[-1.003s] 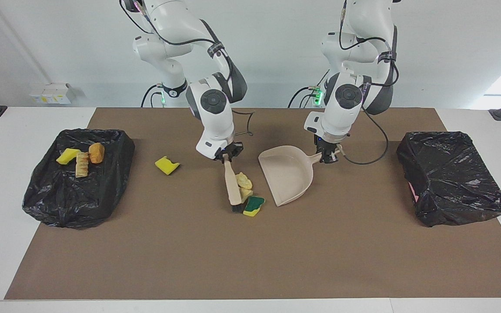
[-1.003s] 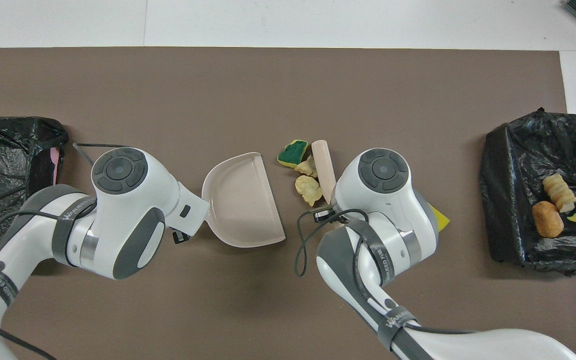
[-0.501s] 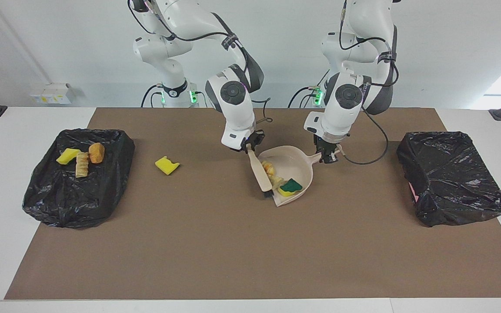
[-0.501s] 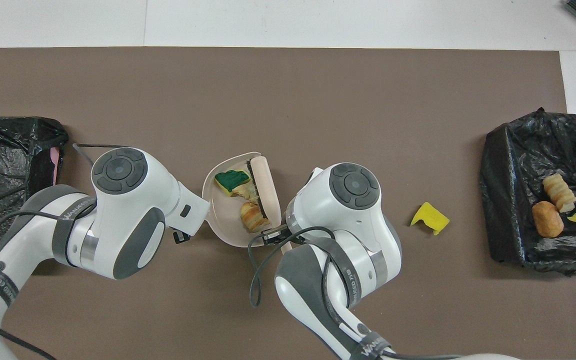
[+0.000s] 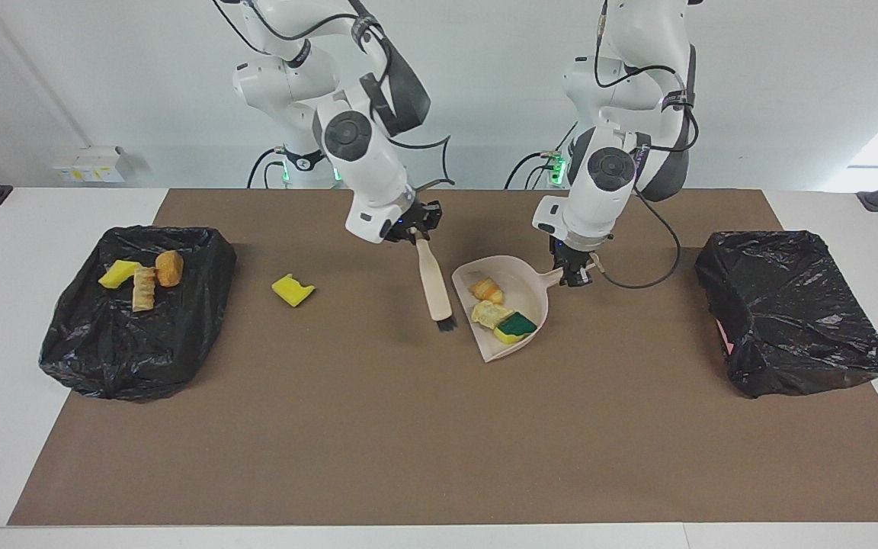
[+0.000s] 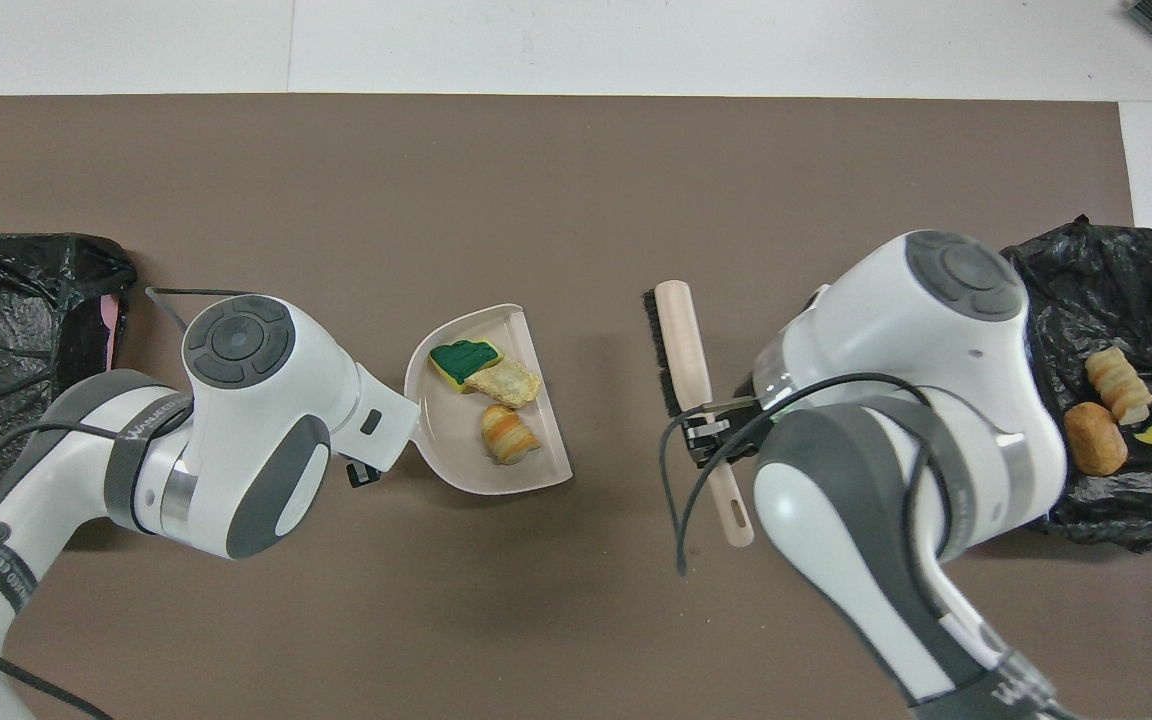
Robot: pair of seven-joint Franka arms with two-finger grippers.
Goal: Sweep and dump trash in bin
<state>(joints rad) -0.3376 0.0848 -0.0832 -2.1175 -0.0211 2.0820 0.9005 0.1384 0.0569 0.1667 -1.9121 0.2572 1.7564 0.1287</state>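
Note:
A beige dustpan (image 5: pixel 517 284) (image 6: pixel 456 455) rests on the brown mat, and my left gripper (image 5: pixel 576 274) is shut on its handle. Three trash chunks lie in it: a green-and-yellow one (image 5: pixel 516 328) (image 6: pixel 466 360), a pale beige one (image 5: pixel 490 313) (image 6: pixel 503 383) and an orange one (image 5: pixel 487 290) (image 6: pixel 509 440). My right gripper (image 5: pixel 414 232) (image 6: pixel 714 437) is shut on the brush (image 5: pixel 434 286) (image 6: pixel 681 340), held over the mat beside the dustpan's mouth. One yellow chunk (image 5: pixel 292 290) lies on the mat toward the right arm's end; the right arm hides it in the overhead view.
A black-bagged bin (image 5: pixel 134 335) (image 6: pixel 1106 290) at the right arm's end holds three chunks (image 5: pixel 142 278). A second black-bagged bin (image 5: pixel 789 313) (image 6: pixel 16 330) stands at the left arm's end. The brown mat (image 5: pixel 439 442) covers the table's middle.
The brush pushed three chunks into the dustpan, then lifted out and moved back toward the right arm's end. The left gripper and the dustpan stayed put.

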